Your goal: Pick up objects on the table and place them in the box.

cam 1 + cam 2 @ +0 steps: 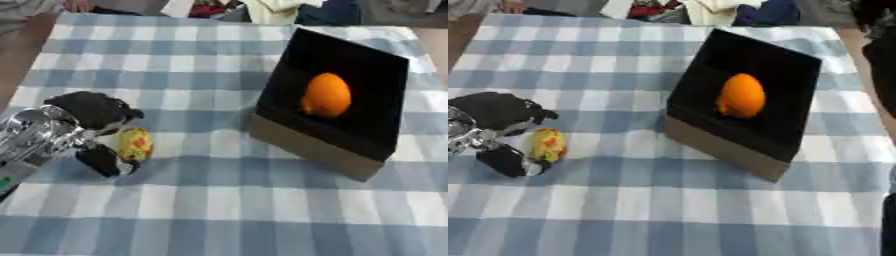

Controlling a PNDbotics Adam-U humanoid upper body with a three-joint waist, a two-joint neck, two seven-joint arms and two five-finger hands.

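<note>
A small yellow fruit with red patches [136,144] rests on the checked cloth at the left. My left hand [90,111] comes in from the left edge and stands open around it. Its black fingers [500,109] spread just above the fruit and the thumb [101,160] lies just below, close against it. A cardboard box [308,145] with a black inside stands tilted at the centre right, its opening facing me. An orange [327,95] lies inside it. My right hand shows only in part, at the right edge of the right eye view.
The blue-and-white checked tablecloth [219,200] covers the table. A dark shape [881,55] runs down the right edge of the right eye view. Clothing and bits of clutter [262,7] lie past the far edge.
</note>
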